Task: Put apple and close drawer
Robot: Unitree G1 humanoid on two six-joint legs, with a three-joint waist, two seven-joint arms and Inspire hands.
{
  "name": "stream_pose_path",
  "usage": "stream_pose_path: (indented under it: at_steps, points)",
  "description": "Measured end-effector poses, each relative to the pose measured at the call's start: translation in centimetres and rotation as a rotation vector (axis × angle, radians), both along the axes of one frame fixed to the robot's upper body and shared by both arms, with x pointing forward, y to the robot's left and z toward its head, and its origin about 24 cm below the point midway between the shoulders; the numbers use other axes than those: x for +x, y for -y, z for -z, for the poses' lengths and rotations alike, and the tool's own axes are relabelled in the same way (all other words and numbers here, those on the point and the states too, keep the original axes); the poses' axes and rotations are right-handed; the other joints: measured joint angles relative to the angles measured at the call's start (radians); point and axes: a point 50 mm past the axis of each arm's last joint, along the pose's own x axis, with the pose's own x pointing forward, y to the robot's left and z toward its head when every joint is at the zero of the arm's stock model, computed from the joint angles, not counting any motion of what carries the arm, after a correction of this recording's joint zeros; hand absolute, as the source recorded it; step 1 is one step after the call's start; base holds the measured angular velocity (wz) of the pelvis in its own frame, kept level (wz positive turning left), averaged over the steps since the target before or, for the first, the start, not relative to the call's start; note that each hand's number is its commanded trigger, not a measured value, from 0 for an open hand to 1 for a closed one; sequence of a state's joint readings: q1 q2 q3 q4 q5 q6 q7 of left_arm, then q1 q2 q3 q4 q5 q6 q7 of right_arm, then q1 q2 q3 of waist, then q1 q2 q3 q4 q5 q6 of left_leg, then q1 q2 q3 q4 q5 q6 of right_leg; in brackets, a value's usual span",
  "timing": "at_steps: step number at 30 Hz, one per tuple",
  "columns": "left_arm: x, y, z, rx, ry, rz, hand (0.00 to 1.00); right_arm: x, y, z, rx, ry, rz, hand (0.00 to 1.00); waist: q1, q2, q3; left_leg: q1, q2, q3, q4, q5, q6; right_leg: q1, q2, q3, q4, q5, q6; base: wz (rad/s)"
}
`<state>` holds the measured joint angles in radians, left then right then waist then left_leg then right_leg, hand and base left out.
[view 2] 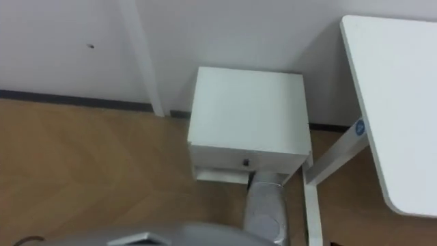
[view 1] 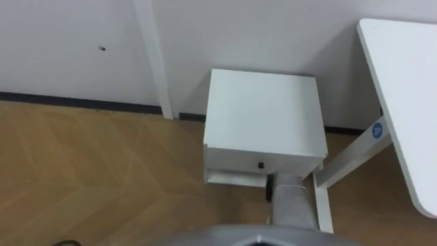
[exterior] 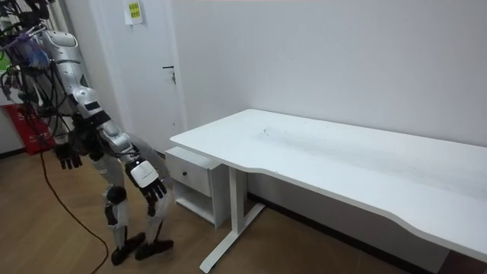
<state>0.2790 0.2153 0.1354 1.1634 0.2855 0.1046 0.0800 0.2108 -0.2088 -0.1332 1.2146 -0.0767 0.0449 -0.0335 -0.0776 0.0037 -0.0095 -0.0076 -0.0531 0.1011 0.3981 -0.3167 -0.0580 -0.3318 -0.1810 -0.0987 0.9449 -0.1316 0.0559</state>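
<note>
White drawer (view 1: 293, 164), small dark knob (view 1: 260, 165), pushed in — just under top of low white cabinet (view 1: 263, 113)

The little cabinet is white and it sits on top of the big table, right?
Not quite. The cabinet is white, but it does not sit on top of the table. It stands on the floor, beside the table and lower than the tabletop. The room view shows this best.
</note>
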Motion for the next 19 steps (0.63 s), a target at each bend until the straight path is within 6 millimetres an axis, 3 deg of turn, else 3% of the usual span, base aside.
stream_pose_path:
  at_steps: [1, 2, 4, 5, 8, 11, 14, 19]
  points:
    - [1.8, -0.8, -0.3, 0.026, 0.050, 0.034, 0.00, 0.3, -0.4, 0.1, 0.006, 0.007, -0.007, 0.00, 0.025, -0.012, 0.0112, -0.075, 0.056, -0.055, 0.142, -0.054, 0.135, 0.026, -0.001, 0.011, -0.135, -0.022, 0.036, -0.12]
    - [2.5, -1.2, -0.4, 0.054, 0.072, 0.038, 0.00, 0.7, -0.6, 0.2, 0.009, 0.005, -0.004, 0.00, 0.064, -0.044, 0.0253, -0.104, 0.037, -0.019, 0.189, -0.102, 0.163, 0.078, -0.005, 0.049, -0.279, -0.030, 0.058, -0.31]
    - [2.5, -0.7, -0.3, 0.050, 0.079, 0.017, 0.00, 0.9, -0.4, 0.2, 0.001, 0.013, -0.006, 0.00, 0.080, -0.048, 0.0175, -0.061, 0.049, -0.017, 0.148, -0.099, 0.148, 0.217, 0.031, 0.027, -0.482, -0.033, 0.058, -0.26]
    - [3.4, -0.3, -0.1, 0.038, 0.112, 0.026, 0.00, 1.5, -0.4, 0.1, -0.004, 0.030, -0.006, 0.00, 0.083, -0.050, 0.0169, -0.037, 0.050, -0.016, 0.096, -0.074, 0.142, 0.269, 0.048, 0.000, -0.576, -0.019, 0.051, 0.00]
    - [4.4, -0.1, -0.1, 0.041, 0.158, 0.036, 0.00, 3.2, -0.6, 0.1, 0.000, 0.102, 0.004, 0.00, 0.080, -0.049, 0.0133, -0.001, 0.061, -0.012, 0.007, -0.029, 0.139, 0.337, 0.073, -0.017, -0.716, 0.013, 0.055, -0.06]
    - [5.0, 0.4, 0.0, 0.040, 0.177, 0.038, 0.00, 4.2, -0.6, 0.0, 0.009, 0.134, 0.012, 0.00, 0.079, -0.034, 0.0052, 0.031, 0.073, -0.008, -0.043, -0.013, 0.113, 0.361, 0.097, -0.018, -0.761, 0.016, 0.049, -0.06]
    - [5.2, 1.2, 0.2, 0.016, 0.182, 0.035, 0.00, 4.4, -0.8, 0.1, 0.029, 0.153, 0.018, 0.00, 0.080, -0.026, 0.0043, 0.078, 0.080, -0.010, -0.117, 0.016, 0.091, 0.372, 0.107, -0.019, -0.763, 0.009, 0.036, -0.05]
    - [5.2, 1.6, 0.4, -0.009, 0.179, 0.034, 0.00, 4.4, -0.9, 0.1, 0.034, 0.161, 0.039, 0.00, 0.081, -0.018, 0.0126, 0.124, 0.087, -0.021, -0.200, 0.044, 0.076, 0.385, 0.121, -0.020, -0.781, 0.002, 0.025, -0.02]
